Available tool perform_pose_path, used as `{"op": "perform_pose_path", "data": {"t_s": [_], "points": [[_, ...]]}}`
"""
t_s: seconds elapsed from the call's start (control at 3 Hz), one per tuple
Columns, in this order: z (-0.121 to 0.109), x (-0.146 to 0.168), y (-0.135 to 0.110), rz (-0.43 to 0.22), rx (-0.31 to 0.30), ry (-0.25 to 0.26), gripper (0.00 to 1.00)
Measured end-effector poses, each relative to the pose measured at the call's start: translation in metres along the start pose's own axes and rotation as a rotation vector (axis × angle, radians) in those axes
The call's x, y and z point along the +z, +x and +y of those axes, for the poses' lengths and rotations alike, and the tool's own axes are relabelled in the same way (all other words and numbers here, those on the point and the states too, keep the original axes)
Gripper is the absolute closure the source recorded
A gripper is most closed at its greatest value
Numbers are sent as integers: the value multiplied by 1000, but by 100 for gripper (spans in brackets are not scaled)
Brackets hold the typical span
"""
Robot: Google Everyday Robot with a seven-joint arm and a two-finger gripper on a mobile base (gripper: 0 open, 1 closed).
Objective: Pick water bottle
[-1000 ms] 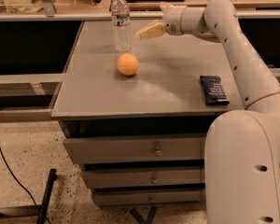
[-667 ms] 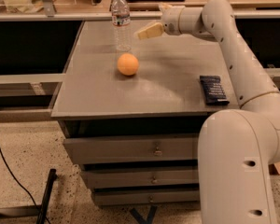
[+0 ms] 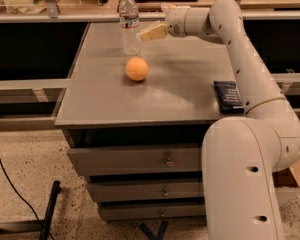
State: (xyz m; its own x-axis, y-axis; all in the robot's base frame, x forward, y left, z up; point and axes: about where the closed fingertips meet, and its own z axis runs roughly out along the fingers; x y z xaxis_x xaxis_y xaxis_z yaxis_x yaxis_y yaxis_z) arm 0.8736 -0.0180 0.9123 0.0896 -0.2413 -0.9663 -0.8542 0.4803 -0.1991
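The water bottle (image 3: 129, 21) is clear plastic with a white cap and a light label band. It stands upright near the far left of the grey cabinet top (image 3: 180, 91). My gripper (image 3: 150, 28) is at the bottle's height, just to its right. Its jaws are open and its tan fingertip (image 3: 149, 33) points at the bottle with a small gap between them. It holds nothing. The white arm reaches in from the lower right, over the cabinet's right side.
An orange ball (image 3: 137, 69) lies on the top in front of the bottle. A dark flat packet (image 3: 228, 96) lies near the right edge, beside the arm. Drawers (image 3: 135, 160) face the front. A shelf rail (image 3: 65, 16) runs behind the cabinet.
The gripper has moved a little to the left, closer to the bottle. The bottle, ball and packet have not moved.
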Motion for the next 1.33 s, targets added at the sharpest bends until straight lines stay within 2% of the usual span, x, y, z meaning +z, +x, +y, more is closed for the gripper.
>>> {"op": "perform_pose_path", "data": {"t_s": [0.33,0.67,1.0,1.33], "points": [[14,8,-10,-16,11,-47,0],[25,20,-15,-4,26,-78,0],[31,28,-15,-9,33,-96,0],[31,38,-13,-25,40,-92,0]]}}
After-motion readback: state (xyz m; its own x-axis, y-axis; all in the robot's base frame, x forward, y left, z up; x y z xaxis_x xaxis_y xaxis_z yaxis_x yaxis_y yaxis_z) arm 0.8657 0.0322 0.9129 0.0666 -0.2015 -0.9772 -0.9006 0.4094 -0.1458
